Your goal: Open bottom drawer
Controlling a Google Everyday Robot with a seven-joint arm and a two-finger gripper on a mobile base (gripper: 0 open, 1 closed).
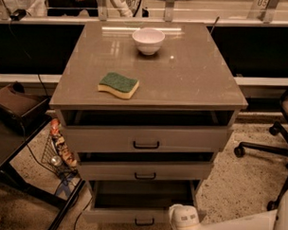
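The bottom drawer [126, 215] is the lowest of three grey-beige drawers and stands pulled out, showing its plain dark inside. Its small black bar handle [145, 222] sits near the picture's lower edge. My gripper [182, 217], on a white arm coming in from the lower right, is at the right end of the bottom drawer's front, just right of the handle. The middle drawer [144, 170] and the top drawer [145, 138] each stand slightly out.
A white bowl [148, 40] and a green-and-yellow sponge [118, 84] lie on the cabinet top [192, 76]. An office chair base [270, 149] stands at the right. A dark table [10, 145] and a wire basket [57, 154] are at the left.
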